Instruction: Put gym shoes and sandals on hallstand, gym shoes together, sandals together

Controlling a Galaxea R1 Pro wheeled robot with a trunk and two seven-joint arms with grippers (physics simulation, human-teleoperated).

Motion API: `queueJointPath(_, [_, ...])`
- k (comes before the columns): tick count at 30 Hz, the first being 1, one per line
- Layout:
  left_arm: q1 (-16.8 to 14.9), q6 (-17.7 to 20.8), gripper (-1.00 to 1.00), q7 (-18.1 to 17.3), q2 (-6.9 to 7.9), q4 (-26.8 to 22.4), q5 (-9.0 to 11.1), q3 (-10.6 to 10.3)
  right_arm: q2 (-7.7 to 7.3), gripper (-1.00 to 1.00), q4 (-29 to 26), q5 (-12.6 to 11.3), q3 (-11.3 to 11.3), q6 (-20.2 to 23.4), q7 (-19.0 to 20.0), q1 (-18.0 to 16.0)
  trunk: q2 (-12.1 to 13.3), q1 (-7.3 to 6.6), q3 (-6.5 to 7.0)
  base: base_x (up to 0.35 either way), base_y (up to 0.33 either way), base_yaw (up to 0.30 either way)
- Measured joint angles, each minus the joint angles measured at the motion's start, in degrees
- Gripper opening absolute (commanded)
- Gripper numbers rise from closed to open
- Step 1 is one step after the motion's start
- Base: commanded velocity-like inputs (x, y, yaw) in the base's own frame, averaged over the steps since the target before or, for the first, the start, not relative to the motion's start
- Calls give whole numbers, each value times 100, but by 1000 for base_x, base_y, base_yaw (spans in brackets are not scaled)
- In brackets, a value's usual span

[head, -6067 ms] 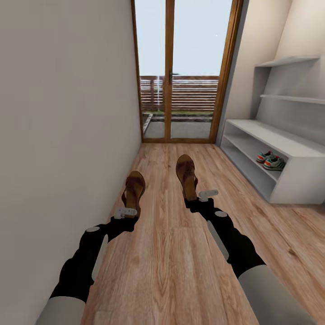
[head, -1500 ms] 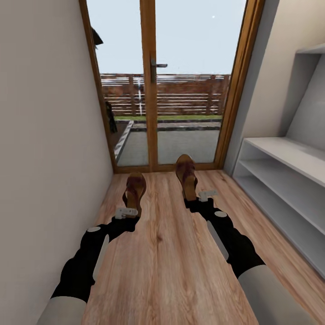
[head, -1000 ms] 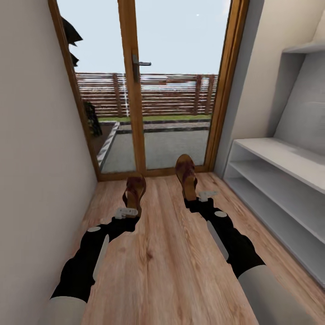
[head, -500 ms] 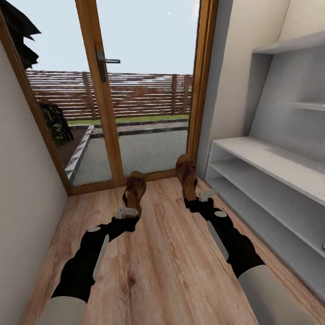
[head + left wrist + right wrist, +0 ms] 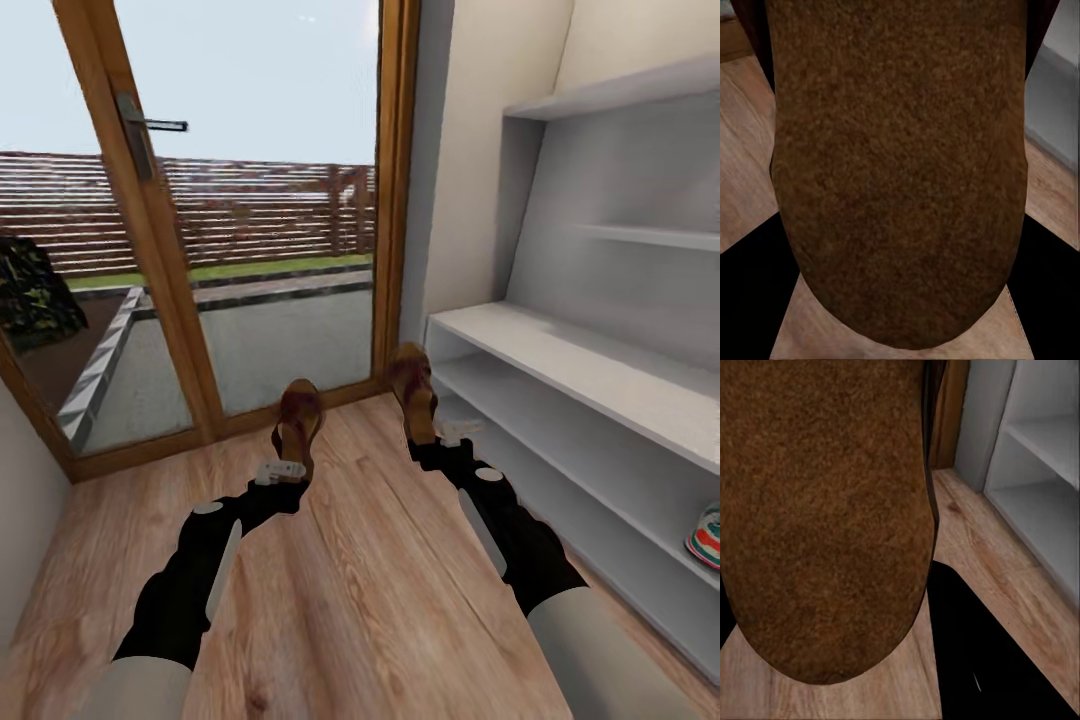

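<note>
- Left gripper (image 5: 279,470): clamped on the heel end of the left sandal (image 5: 297,424), which sticks out ahead of it, toe pointing at the glass door (image 5: 240,250). The sandal hangs off the floor (image 5: 350,580).
- Right gripper (image 5: 456,432): closed the same way on the right sandal (image 5: 413,391), heel in the jaws, toe forward. This one sits nearer the rack (image 5: 560,400) than the left sandal does, close to the rack's door-side end.
- Left wrist view: a brown grainy sole (image 5: 900,172) covers the middle, with floor planks to either side. Right wrist view: the other sole (image 5: 825,517) up close, rack shelves beyond it.
- Handling, my judgement: leather sandals look light and fairly stiff along the sole, with softer straps. Held by one end, each could droop or swing at the toe, so slow turns suit them. The heel is a fair place to grip; the grainy sole should not slip much.
- A gym shoe (image 5: 704,537) already sits on the rack's lower shelf, well away from the door. I cannot see its mate.
- Rack shelves near the door end look bare, so there is room for both sandals side by side.
- Risk: a toe catching a shelf edge on the way in.
</note>
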Motion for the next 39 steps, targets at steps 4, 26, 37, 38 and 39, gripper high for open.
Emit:
queueJointPath(4, [0,0,-100,0,-2,85,-9,-5,1,-100,0,0,0,0,0,0,0,0,0,345,120,-300])
queueJointPath(26, [0,-2,-100,0,-9,175,-8,-18,0,-100,1,0,0,-2,0,0,0,2,0,276,223,-300])
queueJointPath(37, [0,-6,-100,0,-9,174,-8,-17,0,-100,0,1,0,-2,0,0,0,2,0,180,295,-286])
queueJointPath(38, [0,-6,-100,0,-9,174,-8,-17,0,-100,0,1,0,-2,0,0,0,2,0,162,297,-275])
queueJointPath(39, [0,-6,-100,0,-9,174,-8,-17,0,-100,0,1,0,-2,0,0,0,2,0,160,298,-274])
